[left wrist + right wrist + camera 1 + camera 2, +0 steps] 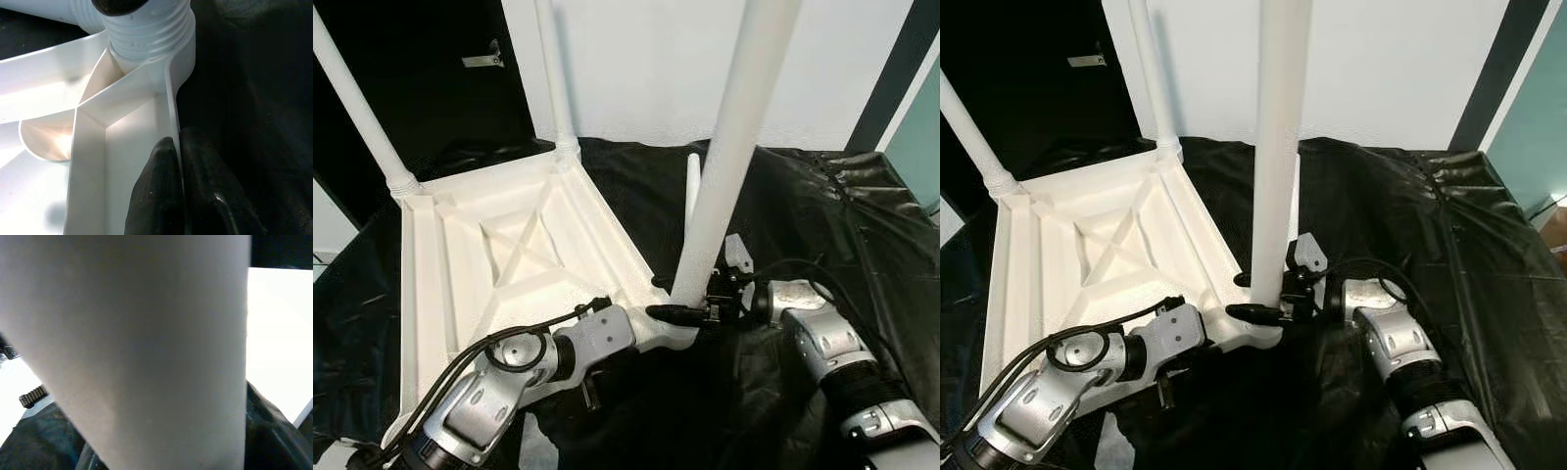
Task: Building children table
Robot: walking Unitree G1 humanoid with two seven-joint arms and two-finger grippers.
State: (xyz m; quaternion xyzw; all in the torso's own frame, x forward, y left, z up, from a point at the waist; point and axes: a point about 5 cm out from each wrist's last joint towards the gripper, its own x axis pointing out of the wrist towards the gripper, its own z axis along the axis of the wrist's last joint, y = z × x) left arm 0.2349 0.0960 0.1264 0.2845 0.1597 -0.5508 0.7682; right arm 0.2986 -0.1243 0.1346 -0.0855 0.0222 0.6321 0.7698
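- Tabletop (pixel 499 255): white plastic, upside down on the black sheet (pixel 822 225), ribbed underside facing you.
- Far legs: two white legs, one (pixel 362 117) at your far left corner and one (pixel 556 78) at the far right corner, both standing upright in their sockets.
- Near leg (pixel 729 147): white, standing at the near right corner socket and leaning slightly to your right; the left wrist view shows its threaded end (pixel 146 29) seated in the corner.
- Loose leg (pixel 692 186): white, just behind the near leg, on the sheet.
- Right gripper (pixel 690 311): your fingers are clamped on the base of the near leg, just above the socket.
- Left gripper (pixel 178 191): your fingers are pinched together on the tabletop's near rim, one either side of the wall, beside that same corner.
- Backdrop: white wall (pixel 646 59) and a dark door (pixel 440 69) behind the sheet.
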